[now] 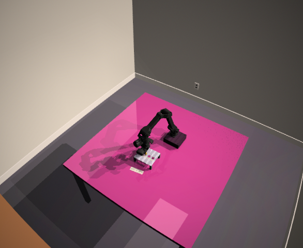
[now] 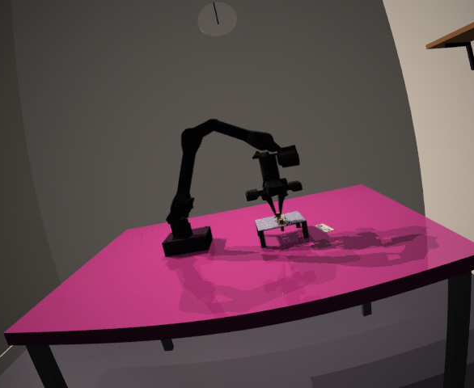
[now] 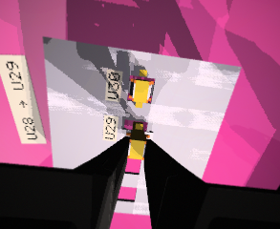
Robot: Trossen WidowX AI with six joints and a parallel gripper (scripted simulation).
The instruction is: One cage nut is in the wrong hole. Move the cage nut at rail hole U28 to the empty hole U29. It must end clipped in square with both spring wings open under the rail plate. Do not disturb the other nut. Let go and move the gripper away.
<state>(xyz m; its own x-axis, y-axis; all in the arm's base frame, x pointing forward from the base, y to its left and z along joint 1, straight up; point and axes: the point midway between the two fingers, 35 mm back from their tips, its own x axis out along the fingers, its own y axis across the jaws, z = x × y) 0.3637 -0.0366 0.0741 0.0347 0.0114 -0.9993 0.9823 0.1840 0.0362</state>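
"Jaws: how do they stand, and what have they got?"

"Nearly together, pointing down, pinching a yellow nut [image 2: 277, 214] [image 3: 138, 149] between their tips."

"Which holes of the rail [image 1: 154, 153] [image 2: 266, 224] [image 3: 183, 110] are filled?"

"Another nut [image 2: 281, 221] [image 3: 140, 91] sits in the U30 hole [image 3: 132, 100]. At the U29 hole [image 3: 129, 125], purple-pink shows beside the pinched nut, which overlaps its edge in the wrist view. Two more openings, nearer the bottom of that view, show pink through them."

"Is the pinched nut clipped in?"

"I cannot tell. It is at the rail's surface by U29; its wings and the underside are hidden."

"And the arm?"

"Black, rising from its base [image 1: 171, 143] [image 2: 187, 246], bent high at the elbow, then reaching out over the rail with the wrist turned down."

"What carries it all?"

"A pink tabletop [image 1: 199, 165] [image 2: 116, 288] [image 3: 269, 95]. The rail stands on short black legs, and a card [image 1: 136, 170] [image 2: 324, 228] [image 3: 21, 97] reading 'U28 → U29' lies near it, apart from the legs."
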